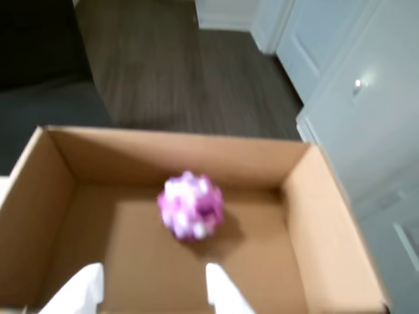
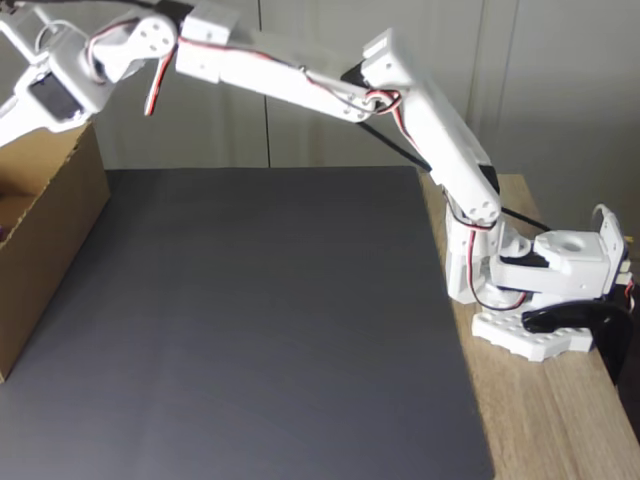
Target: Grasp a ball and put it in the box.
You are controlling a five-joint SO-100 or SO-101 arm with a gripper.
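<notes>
The pink, purple and white bumpy ball (image 1: 191, 205) lies inside the brown cardboard box (image 1: 327, 222), near the middle of its floor, with a shadow beside it. My gripper (image 1: 154, 288) hangs above the box's near side, partly open, and its two white fingers (image 1: 222, 284) stand a little apart with nothing between them. The ball is just beyond the fingertips and apart from them. In the fixed view the white arm stretches left across the table, and the gripper (image 2: 12, 118) reaches over the box (image 2: 50, 230) at the left edge.
A dark grey mat (image 2: 260, 320) covers the table in the fixed view. The arm's base (image 2: 540, 300) is clamped on the wooden strip at the right. Beyond the box the wrist view shows dark floor (image 1: 163, 59) and white doors (image 1: 353, 85).
</notes>
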